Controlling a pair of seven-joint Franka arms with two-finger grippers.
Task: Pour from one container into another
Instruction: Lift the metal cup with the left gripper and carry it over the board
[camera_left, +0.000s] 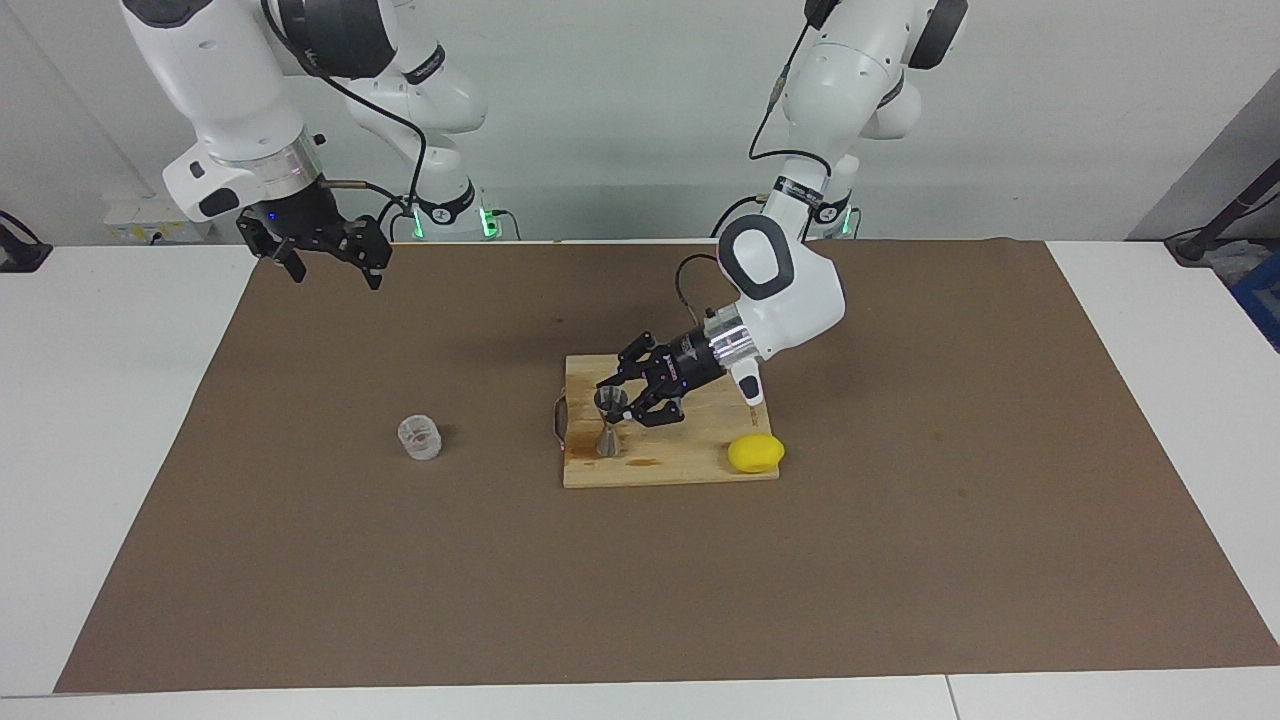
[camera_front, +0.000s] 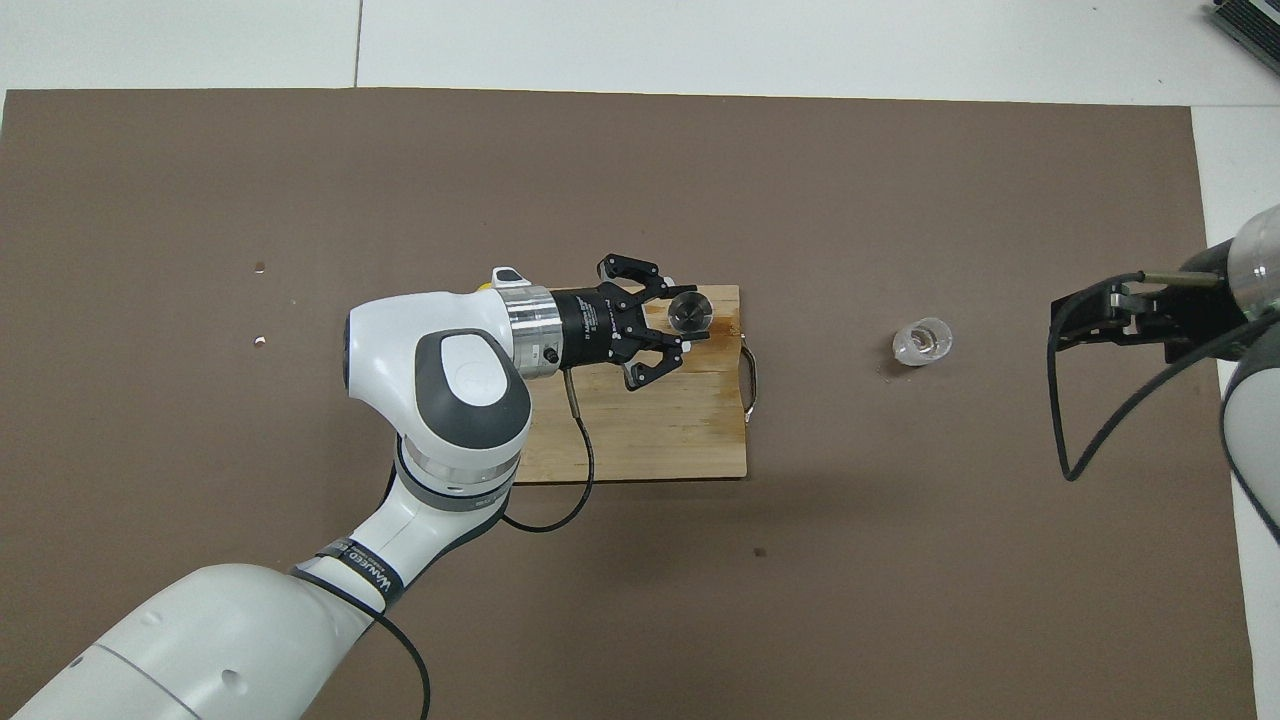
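Note:
The steel hourglass jigger (camera_left: 608, 428) is held upright above a wooden cutting board (camera_left: 690, 465), near the board's handle end; it also shows in the overhead view (camera_front: 690, 312). My left gripper (camera_left: 612, 400) lies nearly level, with a fingertip on either side of the jigger's upper cone, gripping it. It also shows in the overhead view (camera_front: 678, 316). The squat clear ribbed cup (camera_left: 420, 437) stands alone on the brown mat toward the right arm's end (camera_front: 922, 341). My right gripper (camera_left: 335, 268) waits open and empty, high over the mat's edge by its base (camera_front: 1065, 322).
A yellow lemon (camera_left: 755, 452) rests at the board's corner toward the left arm's end. A metal handle (camera_left: 556, 420) sticks out from the board toward the cup. The brown mat (camera_left: 900, 560) covers most of the white table.

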